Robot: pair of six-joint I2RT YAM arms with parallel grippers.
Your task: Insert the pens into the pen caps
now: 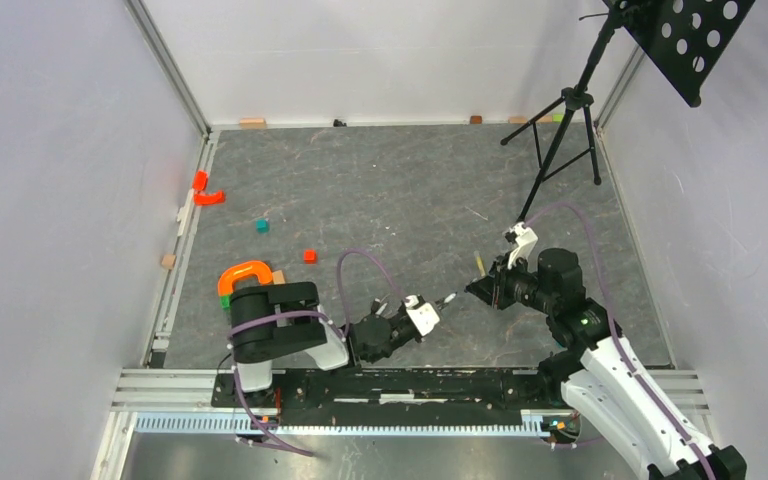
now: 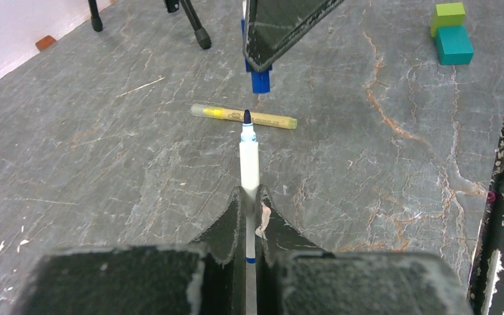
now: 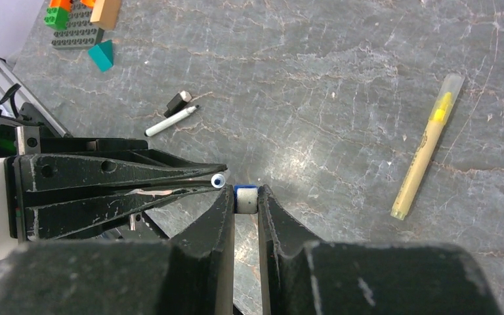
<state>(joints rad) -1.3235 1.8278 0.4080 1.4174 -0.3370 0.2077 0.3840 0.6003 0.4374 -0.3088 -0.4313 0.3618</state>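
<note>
Left wrist view shows the left gripper point(image 2: 249, 195) clamped on a white-barrelled, blue-tipped pen point(image 2: 249, 161), its tip just short of the bright blue plastic cap point(image 2: 260, 80) pinched in the right gripper point(image 3: 245, 191). The right wrist view reveals a second white pen point(image 3: 170, 121) beside a black cap point(image 3: 178, 100). A yellow-olive pen point(image 3: 426, 154) lies nearby on the grey marbled table point(image 1: 380, 180).

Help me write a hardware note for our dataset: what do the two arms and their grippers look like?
Both arms have black joints and white shells, with a purple cable looping along each: left arm, right arm. The right one shows a small green light. The left gripper and right gripper have black, tapering fingers with scuffed whitish edges.
</note>
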